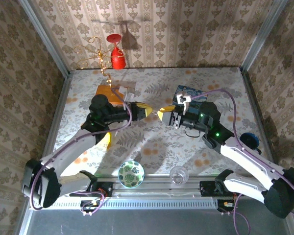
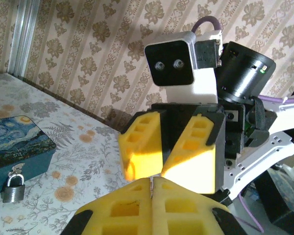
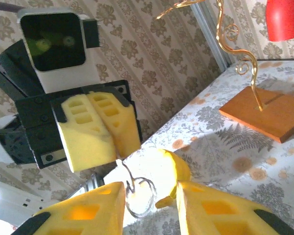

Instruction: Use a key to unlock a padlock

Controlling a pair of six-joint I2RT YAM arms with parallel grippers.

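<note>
The two arms faced each other nose to nose over the middle of the table [image 1: 215, 81]. The left gripper [image 1: 148, 111] reached in from 9 o'clock and the right gripper [image 1: 160, 114] from 3 o'clock, their yellow tips close together in the top view.

In its own wrist view the left gripper's pads were pressed flat together, with only a hairline seam between them. In the right wrist view a thin dark sliver, taken to be the key [image 3: 129, 181], stuck out of those closed tips. It curved down toward 6 o'clock with a small wire loop under it. It was too fine to tell its teeth or which way it faced.

The right gripper's fingers stood apart in its own wrist view, with the key hanging in line with the gap, just beyond them.

The padlock [image 2: 13, 188] stood upright on the flowered tabletop at 8 o'clock in the left wrist view, its shackle looped over the top. It was just in front of the near wall of the blue painted tin [image 2: 19, 147]; whether the two touched could not be told. In the top view the tin sat at 1 o'clock from the table's centre, just behind the right wrist.

An orange wooden base [image 1: 107, 92] lay at 10 o'clock, carrying a gold wire stand [image 1: 95, 54] with a red piece [image 1: 117, 58] near the far wall. At the near edge a patterned bowl [image 1: 131, 174] sat at 6 o'clock and a clear glass [image 1: 177, 175] at 5 o'clock.
</note>
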